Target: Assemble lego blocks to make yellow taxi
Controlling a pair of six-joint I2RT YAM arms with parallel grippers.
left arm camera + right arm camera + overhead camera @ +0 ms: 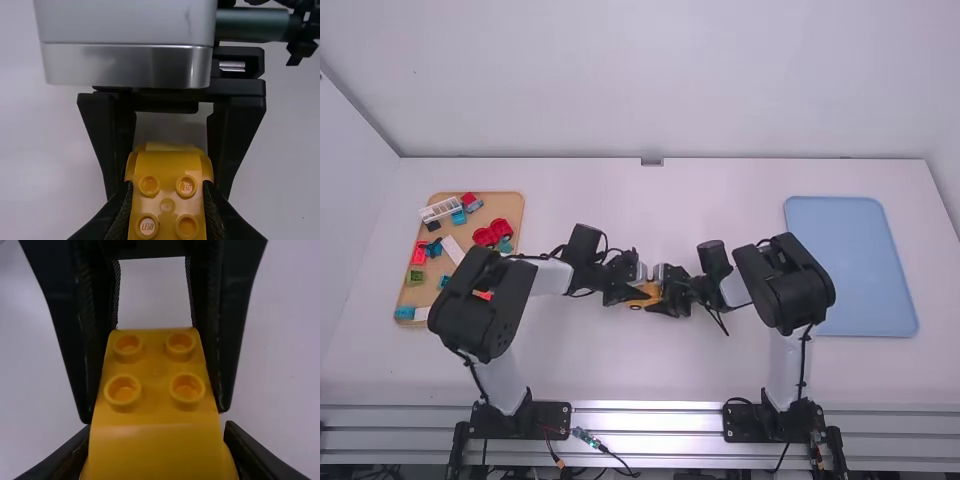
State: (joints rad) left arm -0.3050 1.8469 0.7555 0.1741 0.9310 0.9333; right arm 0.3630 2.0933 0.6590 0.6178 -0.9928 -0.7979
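In the high view the yellow taxi block piece is at mid-table between my left gripper and my right gripper, which almost meet. A dark wheel shows at its lower edge. The left wrist view has my left gripper shut on the studded end of the yellow piece; the right gripper's fingers flank its rounded far part. From the right wrist, my right gripper is shut on the wide near part of the yellow piece, with the left gripper's fingers along the four-stud section.
At the left, a wooden tray carries loose red, blue, green and white blocks, and the left arm passes over its lower right part. A blue tray lies at the right, its left side partly behind the right arm.
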